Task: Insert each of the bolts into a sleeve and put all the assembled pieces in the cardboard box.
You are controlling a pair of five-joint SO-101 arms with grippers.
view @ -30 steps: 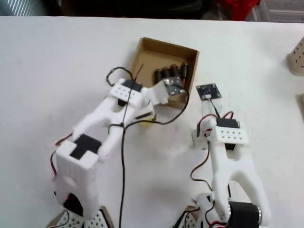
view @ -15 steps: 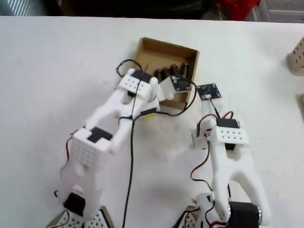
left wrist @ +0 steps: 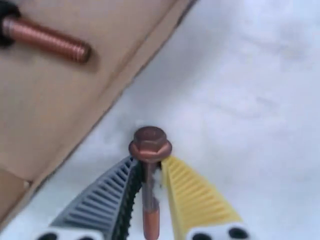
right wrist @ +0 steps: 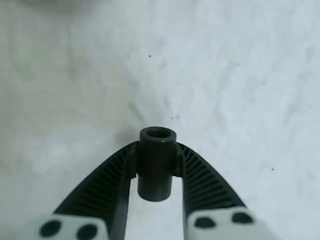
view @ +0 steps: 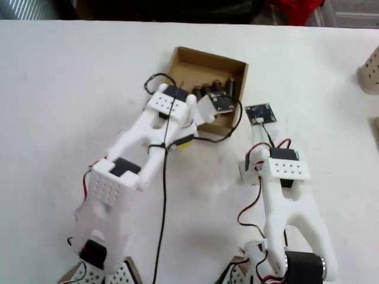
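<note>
I can read no text, label, brand, number or sign in any view. The brown cardboard box (view: 198,68) shows plain, unprinted walls. The small dark circuit boards (view: 260,113) at the arm wrists carry pale specks too small for me to read.

The wall of the box (view: 177,60) rises just beside the left hand (left wrist: 149,162), and sleeved bolts (view: 207,90) crowd its right half. Bare tabletop (view: 71,77) lies open on the left and beneath the right hand (right wrist: 156,150).

Perhaps a lab (white table (view: 53,83), loose wiring (view: 163,195))
</note>
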